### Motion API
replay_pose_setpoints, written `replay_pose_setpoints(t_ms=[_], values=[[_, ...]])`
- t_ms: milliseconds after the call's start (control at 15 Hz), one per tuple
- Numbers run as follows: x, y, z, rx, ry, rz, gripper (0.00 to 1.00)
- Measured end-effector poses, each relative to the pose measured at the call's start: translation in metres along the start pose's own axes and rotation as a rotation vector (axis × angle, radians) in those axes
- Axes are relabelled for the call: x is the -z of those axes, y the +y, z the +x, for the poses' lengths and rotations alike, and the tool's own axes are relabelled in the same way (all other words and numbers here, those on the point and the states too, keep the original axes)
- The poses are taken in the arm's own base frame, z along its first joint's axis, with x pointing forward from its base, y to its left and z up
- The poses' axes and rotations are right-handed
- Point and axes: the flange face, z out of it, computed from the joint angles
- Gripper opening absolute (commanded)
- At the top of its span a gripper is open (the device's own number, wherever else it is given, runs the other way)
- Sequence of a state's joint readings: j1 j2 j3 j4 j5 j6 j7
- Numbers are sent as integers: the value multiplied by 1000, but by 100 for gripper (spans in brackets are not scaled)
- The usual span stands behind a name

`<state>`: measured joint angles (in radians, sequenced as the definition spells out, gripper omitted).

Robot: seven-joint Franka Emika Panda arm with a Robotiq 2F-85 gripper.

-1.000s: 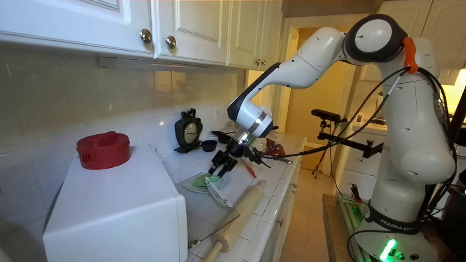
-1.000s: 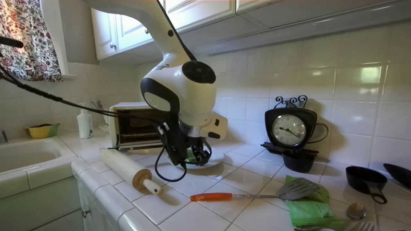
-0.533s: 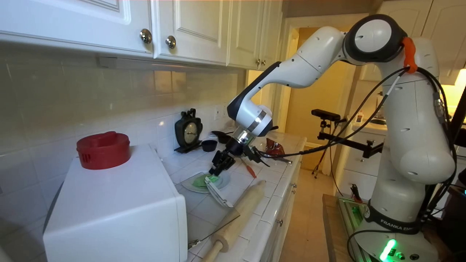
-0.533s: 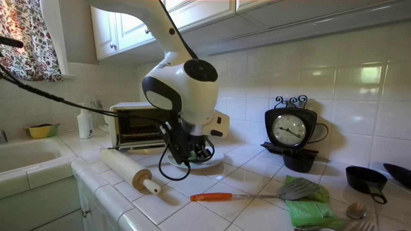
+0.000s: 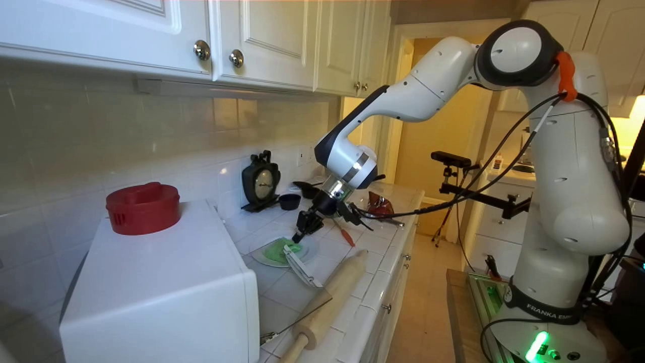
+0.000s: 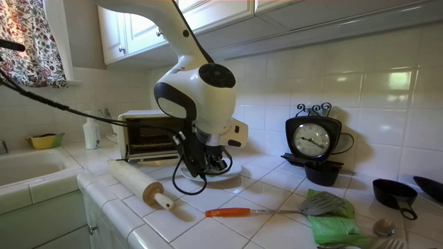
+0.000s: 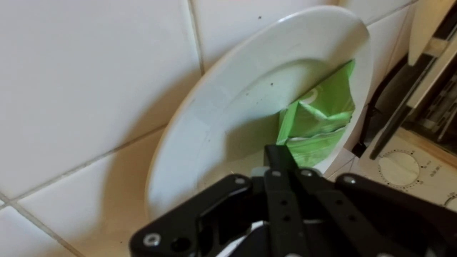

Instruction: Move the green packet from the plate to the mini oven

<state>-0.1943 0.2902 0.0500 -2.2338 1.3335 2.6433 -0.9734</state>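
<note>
I judge this the pick-up: my closed hand (image 7: 285, 162) seems to hold the edge of the packet (image 7: 317, 123) on the plate (image 7: 200, 117) toward wrist-view two o'clock; I should keep hold and lift

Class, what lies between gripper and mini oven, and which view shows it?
In the wrist view, the green packet on the plate lies between the gripper and the mini oven.
</note>
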Motion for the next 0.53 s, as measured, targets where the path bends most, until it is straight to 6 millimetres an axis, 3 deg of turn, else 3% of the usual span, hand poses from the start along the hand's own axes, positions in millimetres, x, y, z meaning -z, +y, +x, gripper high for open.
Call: replay_pose_setpoints(t_ms=[267,533], values=[[2,0,0,0,3,-1,0],[23,3,-3,-1,42,-47,0]])
